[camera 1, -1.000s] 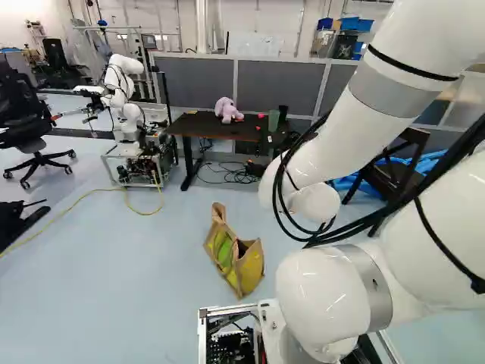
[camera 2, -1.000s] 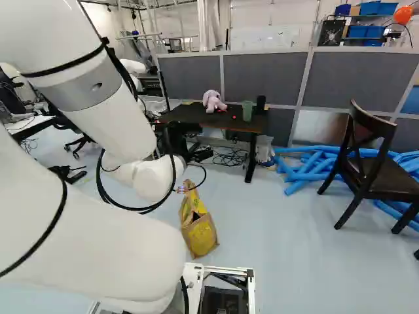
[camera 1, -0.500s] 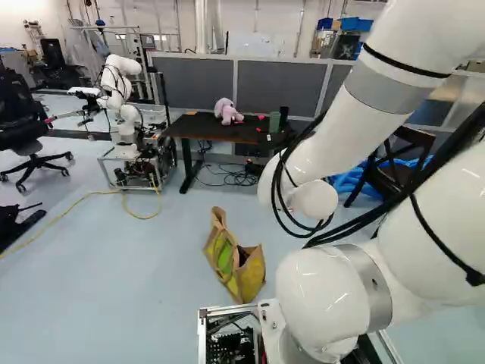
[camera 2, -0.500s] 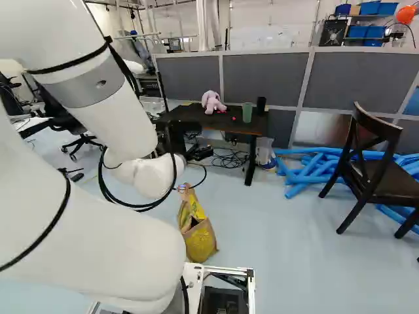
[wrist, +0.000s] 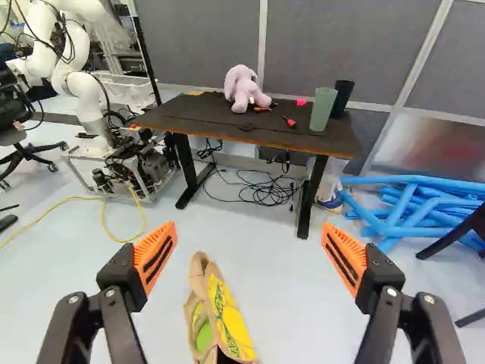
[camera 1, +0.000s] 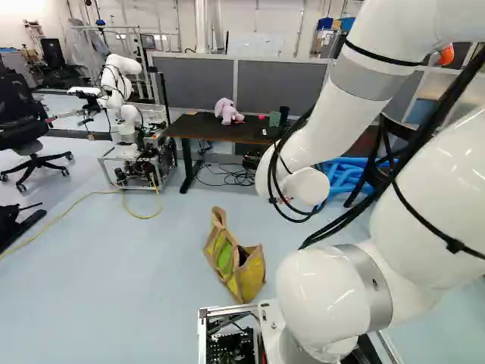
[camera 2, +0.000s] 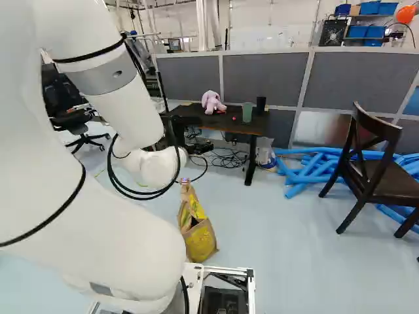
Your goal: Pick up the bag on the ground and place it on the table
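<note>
Sitting on the floor in the left base view: one bag [camera 1: 236, 262], tan with yellow and green panels, its top gaping dark and one end rising in a taller peak. The black table [camera 1: 216, 130] is standing beyond it, bearing a pink plush toy [camera 1: 227, 111]; the arm is rising to the bag's right. In the right base view, the same bag is resting just beyond the base frame [camera 2: 229, 269], its yellow side showing and its top sagging open. Behind the white wrist [camera 2: 157, 169], a dark part of the gripper [camera 2: 200, 148] is showing, its fingertips hiding from sight. In the wrist view, the gripper is standing wide open, its two fingers spreading far apart, orange pads [wrist: 155, 256] facing one another; it is holding nothing and touching nothing. The bag is appearing below, in the gap between the fingers, yellow panel and green patch showing, well apart from both pads. Farther ahead, the table is carrying the toy, a green cup [wrist: 323, 109] and a black cup [wrist: 342, 98].
</note>
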Robot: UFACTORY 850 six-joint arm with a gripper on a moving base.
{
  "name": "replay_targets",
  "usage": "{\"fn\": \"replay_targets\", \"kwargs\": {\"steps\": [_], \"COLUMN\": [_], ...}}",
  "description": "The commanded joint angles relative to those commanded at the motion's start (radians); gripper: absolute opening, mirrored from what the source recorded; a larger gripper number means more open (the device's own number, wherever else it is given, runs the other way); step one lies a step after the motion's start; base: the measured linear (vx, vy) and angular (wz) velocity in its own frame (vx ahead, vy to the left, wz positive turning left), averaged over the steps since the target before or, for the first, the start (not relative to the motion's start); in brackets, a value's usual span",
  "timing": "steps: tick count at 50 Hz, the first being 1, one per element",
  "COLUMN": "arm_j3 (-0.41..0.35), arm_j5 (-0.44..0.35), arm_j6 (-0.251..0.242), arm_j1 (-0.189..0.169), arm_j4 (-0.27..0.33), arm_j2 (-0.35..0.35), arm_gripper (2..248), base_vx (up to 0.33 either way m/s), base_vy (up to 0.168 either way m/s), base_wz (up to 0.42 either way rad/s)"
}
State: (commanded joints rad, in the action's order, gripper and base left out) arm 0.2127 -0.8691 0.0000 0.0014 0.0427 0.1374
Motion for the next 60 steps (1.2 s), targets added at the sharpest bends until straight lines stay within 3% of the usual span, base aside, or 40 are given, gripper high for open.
{"fn": "replay_targets", "kwargs": {"steps": [28, 60], "arm_j3": [0.139, 0.304], "arm_j5": [0.045, 0.143], "arm_j6": [0.000, 0.000], "arm_j1": [0.021, 0.080], "arm_j4": [0.018, 0.018], "arm_j2": [-0.207, -0.433], "arm_gripper": [247, 247], "base_vx": [0.000, 0.000], "base_vy": [0.000, 0.000], "base_wz": [0.000, 0.000]}}
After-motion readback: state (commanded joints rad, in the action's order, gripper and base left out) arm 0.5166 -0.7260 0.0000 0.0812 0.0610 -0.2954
